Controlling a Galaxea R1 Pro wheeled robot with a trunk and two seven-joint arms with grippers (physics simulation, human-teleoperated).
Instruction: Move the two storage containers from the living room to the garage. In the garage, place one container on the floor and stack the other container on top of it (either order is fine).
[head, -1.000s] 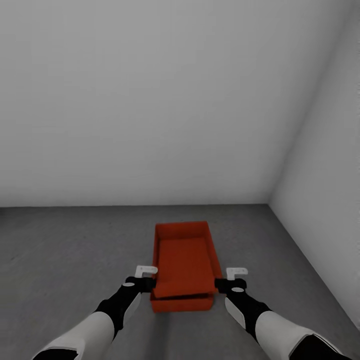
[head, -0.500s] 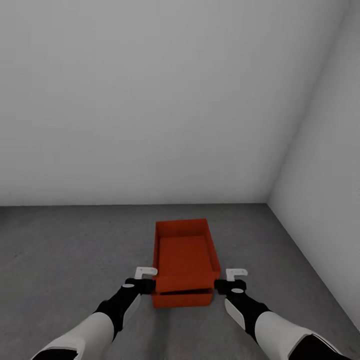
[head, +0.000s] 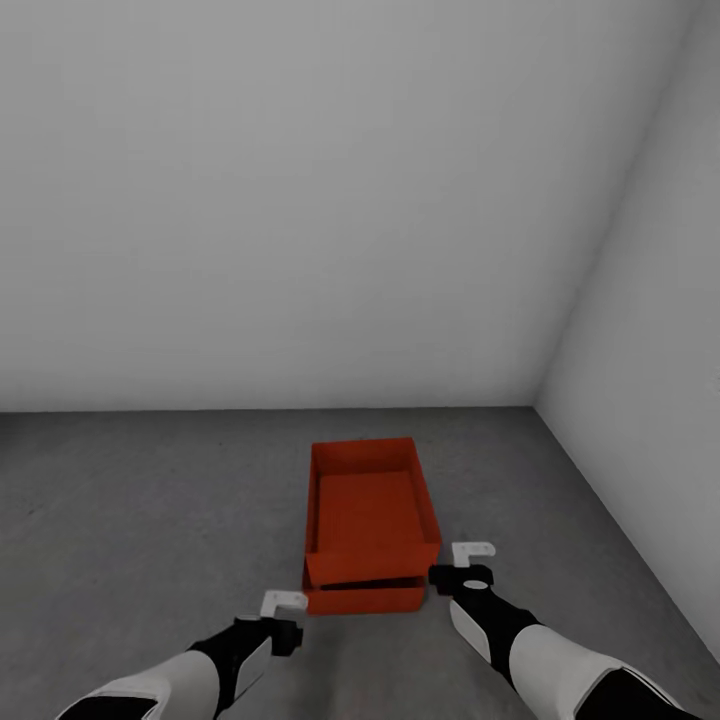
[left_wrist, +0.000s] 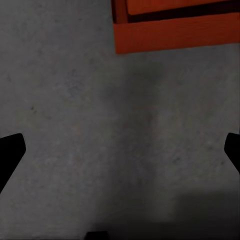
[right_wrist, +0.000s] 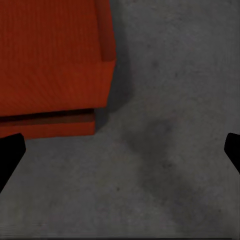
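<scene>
Two orange-red storage containers stand stacked on the dark grey concrete floor of the garage. The upper container sits askew on the lower container, its near end a little raised over a dark gap. My left gripper hangs open over bare floor, back from the stack's near left corner. My right gripper is open just beside the stack's near right corner, apart from it. The left wrist view has the lower container's front wall ahead. The right wrist view has both containers' corners.
A plain white-grey back wall meets a side wall in a corner at the right, not far behind the stack. Open concrete floor spreads to the left and in front of the containers.
The upper container still lies at a tilt on the lower one. My left gripper has drawn back from the stack's corner toward me. The right gripper stays put.
</scene>
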